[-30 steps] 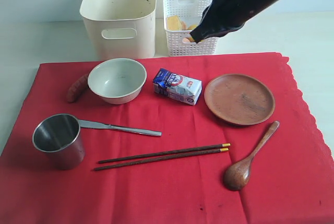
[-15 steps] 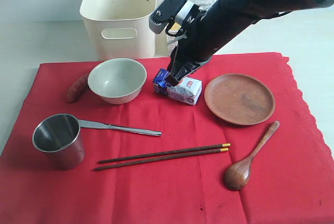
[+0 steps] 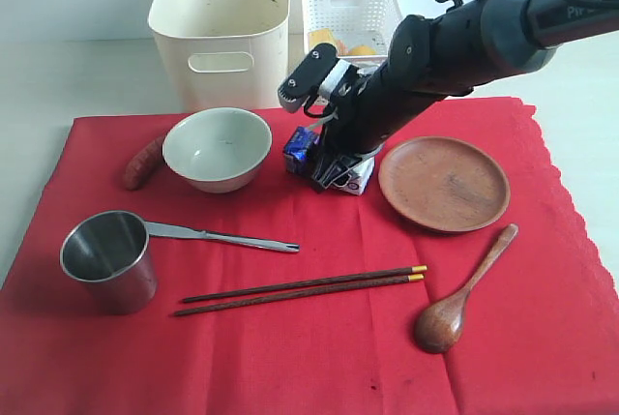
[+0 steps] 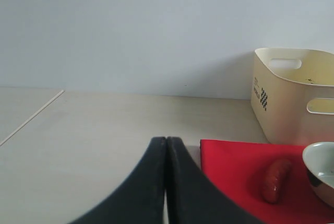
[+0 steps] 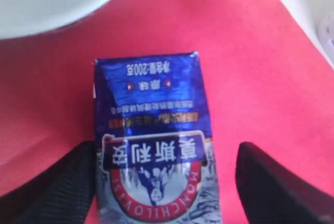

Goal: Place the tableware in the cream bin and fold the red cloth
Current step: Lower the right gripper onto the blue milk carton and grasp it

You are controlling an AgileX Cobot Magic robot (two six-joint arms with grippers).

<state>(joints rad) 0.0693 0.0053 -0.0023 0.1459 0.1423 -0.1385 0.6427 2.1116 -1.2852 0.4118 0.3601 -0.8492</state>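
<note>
Red cloth (image 3: 290, 357) lies spread beneath the milk carton (image 5: 151, 104), which my right claw (image 5: 166, 153) straddles, fingers wide apart; my left claw (image 4: 166, 151) is pressed together.

We view the tabletop (image 3: 87, 76) from high up, slanting down. Our left wrist looks low toward the bin (image 4: 289, 96). Our right sits close over the carton (image 5: 151, 140). The exterior view shows only the right gripper.

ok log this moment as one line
right gripper: open, astride milk carton | left gripper: shut | cream bowl: on red cloth | red cloth: flat, unfolded
</note>
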